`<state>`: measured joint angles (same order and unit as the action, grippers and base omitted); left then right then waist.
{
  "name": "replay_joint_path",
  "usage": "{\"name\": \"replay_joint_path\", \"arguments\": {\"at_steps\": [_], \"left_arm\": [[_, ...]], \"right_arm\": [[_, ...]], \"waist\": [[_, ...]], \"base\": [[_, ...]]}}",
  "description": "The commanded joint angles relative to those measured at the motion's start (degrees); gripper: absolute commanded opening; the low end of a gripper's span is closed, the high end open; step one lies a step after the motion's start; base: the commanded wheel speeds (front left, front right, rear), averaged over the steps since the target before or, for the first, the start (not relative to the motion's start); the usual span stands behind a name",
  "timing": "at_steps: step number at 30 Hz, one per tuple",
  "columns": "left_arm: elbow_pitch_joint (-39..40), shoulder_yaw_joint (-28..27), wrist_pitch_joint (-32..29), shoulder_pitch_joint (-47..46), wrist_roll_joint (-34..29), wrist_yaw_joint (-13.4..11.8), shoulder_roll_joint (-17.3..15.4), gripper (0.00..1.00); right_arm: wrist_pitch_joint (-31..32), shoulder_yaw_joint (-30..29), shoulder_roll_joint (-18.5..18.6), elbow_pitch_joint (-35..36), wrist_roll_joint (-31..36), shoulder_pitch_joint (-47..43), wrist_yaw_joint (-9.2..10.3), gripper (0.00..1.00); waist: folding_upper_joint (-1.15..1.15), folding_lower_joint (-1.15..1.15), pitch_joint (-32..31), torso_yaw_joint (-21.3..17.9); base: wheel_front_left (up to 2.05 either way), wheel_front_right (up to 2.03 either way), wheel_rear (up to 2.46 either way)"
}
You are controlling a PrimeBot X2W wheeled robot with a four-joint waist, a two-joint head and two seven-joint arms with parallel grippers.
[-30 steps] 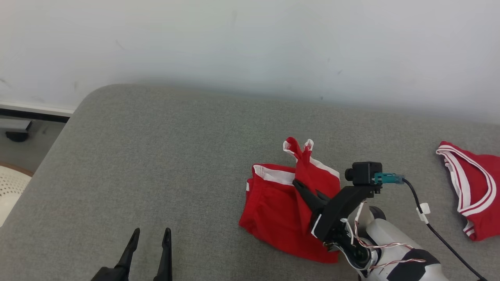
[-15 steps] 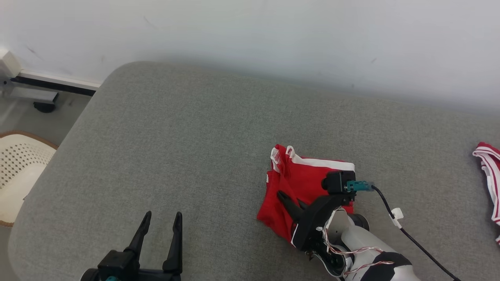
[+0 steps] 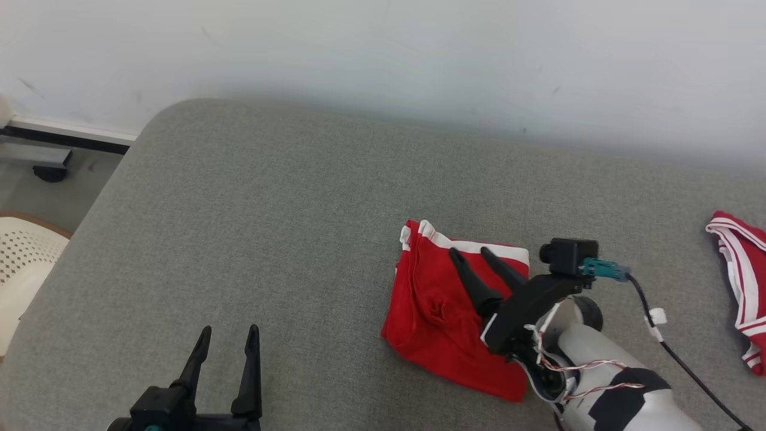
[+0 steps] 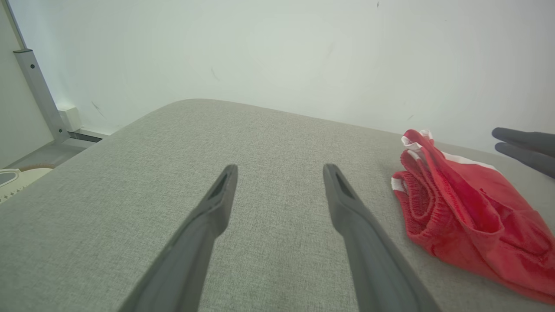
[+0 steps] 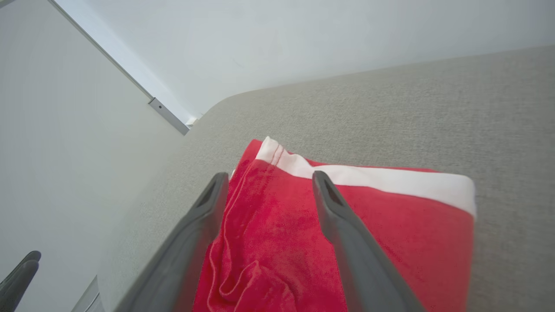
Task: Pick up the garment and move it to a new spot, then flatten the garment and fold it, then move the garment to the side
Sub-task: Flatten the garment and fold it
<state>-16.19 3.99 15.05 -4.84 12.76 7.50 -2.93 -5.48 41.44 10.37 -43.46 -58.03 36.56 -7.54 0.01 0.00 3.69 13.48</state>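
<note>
Crumpled red fabric garment (image 3: 437, 323) with white trim on grey upholstered worktop (image 3: 269, 239); right fingers (image 3: 470, 278) and left fingers (image 3: 247, 374) spread, empty. Seemingly placed; flattening likely needs corners gripped.

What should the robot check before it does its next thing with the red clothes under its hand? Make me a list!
1. Right fingers open: ok.
2. Nothing pinched between them: ok. They point over the red cloth garment with white trim.
3. Garment lying flat: not ok, wrinkles bunch up in its middle.
4. Left fingers open, over the bare grey fabric surface, apart from the garment: ok.
5. Second red garment with white stripes lies well apart, to the right: ok.
6. Hidden layers underneath neatly folded: cannot tell.
</note>
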Motion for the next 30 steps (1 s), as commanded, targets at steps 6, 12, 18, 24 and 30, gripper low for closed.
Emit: {"name": "replay_joint_path", "arguments": {"at_steps": [6,12,18,24,30], "left_arm": [[0.7,-1.6,0.2,1.6,-0.8,-0.1,0.1,1.00],[1.1,-1.7,0.2,2.1,-1.0,-0.1,0.1,1.00],[1.3,-1.5,0.2,1.6,-0.8,-0.1,0.1,1.00],[1.0,-1.0,0.2,0.7,-1.0,-0.1,0.1,1.00],[0.7,-0.3,0.2,0.2,-1.1,-0.1,0.1,1.00]], "right_arm": [[-6.0,-2.8,5.7,1.5,-0.4,-2.3,0.12,1.00],[-8.5,-4.3,8.0,0.5,2.3,-5.0,0.12,0.83],[-9.4,-3.6,7.5,-1.3,6.8,-7.0,0.12,0.00],[-9.7,-3.1,5.4,-3.1,9.4,-7.5,0.12,0.00],[-9.7,-1.9,3.3,-5.2,11.1,-7.1,0.12,0.00]], "waist": [[-0.01,0.00,-0.7,-1.5],[-0.01,0.00,-0.3,-1.8],[-0.01,0.00,0.4,-1.5],[-0.01,0.00,0.8,-0.6],[-0.01,0.00,0.8,0.7]], "base": [[0.00,0.00,0.00],[0.00,0.00,0.00],[0.00,0.00,0.00],[0.00,0.00,0.00],[0.00,0.00,0.00]]}}
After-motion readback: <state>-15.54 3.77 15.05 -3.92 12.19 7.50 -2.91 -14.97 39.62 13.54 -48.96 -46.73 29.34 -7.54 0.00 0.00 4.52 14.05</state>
